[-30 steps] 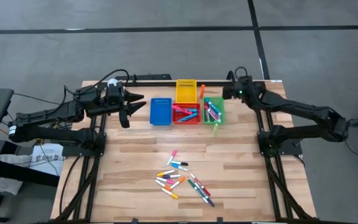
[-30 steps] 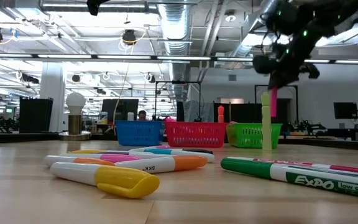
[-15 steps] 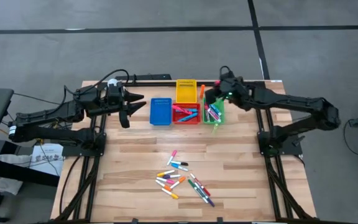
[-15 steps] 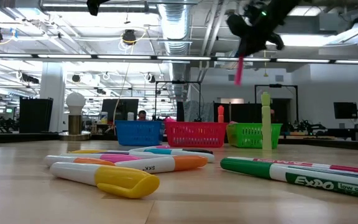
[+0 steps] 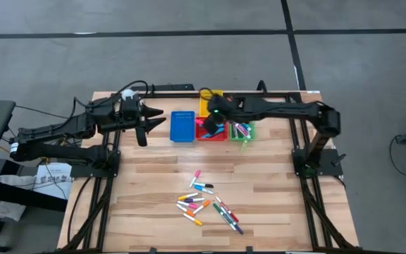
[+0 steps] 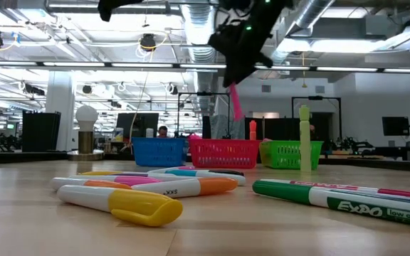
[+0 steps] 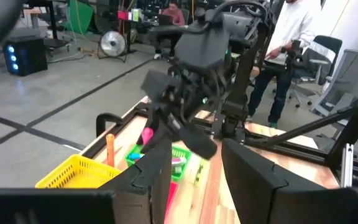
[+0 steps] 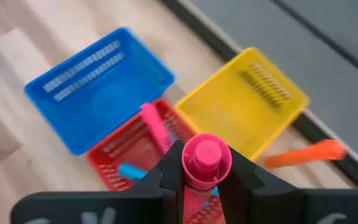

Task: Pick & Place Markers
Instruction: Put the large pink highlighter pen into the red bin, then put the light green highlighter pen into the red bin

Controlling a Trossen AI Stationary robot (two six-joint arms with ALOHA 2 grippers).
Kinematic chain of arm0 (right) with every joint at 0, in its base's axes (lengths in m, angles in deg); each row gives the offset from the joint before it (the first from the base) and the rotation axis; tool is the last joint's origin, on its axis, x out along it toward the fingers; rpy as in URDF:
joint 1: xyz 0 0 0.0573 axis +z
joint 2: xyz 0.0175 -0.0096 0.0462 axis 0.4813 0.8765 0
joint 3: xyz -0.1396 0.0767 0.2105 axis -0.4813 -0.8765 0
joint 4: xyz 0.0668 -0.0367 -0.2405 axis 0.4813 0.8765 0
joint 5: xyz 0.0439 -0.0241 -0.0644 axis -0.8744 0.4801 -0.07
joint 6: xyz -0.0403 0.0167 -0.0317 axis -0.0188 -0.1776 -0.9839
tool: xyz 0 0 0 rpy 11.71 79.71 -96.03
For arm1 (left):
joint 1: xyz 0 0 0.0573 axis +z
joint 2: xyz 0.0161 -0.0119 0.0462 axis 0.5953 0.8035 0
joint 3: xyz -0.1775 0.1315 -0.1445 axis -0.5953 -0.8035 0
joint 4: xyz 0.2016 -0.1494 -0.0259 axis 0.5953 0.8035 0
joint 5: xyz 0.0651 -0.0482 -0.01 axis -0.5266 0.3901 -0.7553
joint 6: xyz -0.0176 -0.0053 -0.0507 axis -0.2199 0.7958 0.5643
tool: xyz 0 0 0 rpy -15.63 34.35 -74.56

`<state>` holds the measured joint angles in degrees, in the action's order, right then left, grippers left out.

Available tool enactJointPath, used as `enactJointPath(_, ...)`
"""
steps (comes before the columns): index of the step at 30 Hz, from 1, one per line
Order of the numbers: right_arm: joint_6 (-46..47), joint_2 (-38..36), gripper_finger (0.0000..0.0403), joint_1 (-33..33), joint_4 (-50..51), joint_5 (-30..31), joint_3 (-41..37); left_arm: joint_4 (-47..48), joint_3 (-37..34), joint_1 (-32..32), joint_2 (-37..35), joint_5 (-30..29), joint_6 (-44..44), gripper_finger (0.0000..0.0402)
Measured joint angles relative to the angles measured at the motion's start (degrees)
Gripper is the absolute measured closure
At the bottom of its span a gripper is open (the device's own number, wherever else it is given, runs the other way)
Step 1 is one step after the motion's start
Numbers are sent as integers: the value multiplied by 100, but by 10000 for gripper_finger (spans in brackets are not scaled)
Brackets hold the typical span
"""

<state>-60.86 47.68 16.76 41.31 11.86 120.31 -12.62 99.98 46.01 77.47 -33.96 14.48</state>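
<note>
Right wrist view showed the right gripper (image 8: 206, 177) pinching a pink marker (image 8: 206, 163) near its cap, red bin (image 8: 127, 151) directly beneath. Light, stiff and slick, it probably held best clamped across the barrel. The left gripper (image 5: 149, 121) waited spread apart beside the blue bin (image 5: 182, 126).

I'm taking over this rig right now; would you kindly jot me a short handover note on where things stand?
Right gripper: shut on a pink marker, held above the red bin.
Left gripper: parked beside the blue bin, holding nothing.
Done: several markers lie in the red bin and the green bin; the blue bin looks empty.
Left: release the pink one, then sort the pile of loose markers at the table's near side.
</note>
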Motion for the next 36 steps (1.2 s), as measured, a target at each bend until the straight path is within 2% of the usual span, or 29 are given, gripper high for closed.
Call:
enactJointPath(6,-118,657,346,-56,358,-441,455,1,-1,0,0,0,0,262)
enactJointPath(12,-131,1016,310,-38,540,-519,513,0,-1,-1,0,1,0,262)
enactJointPath(21,-171,1041,266,-50,786,-638,540,0,-2,0,-2,2,0,262)
enactJointPath(27,-174,1039,222,9,901,-636,566,-4,-1,0,-2,2,0,262)
enactJointPath(36,-399,1032,173,231,1195,-350,1298,-4,-2,0,-2,1,0,262)
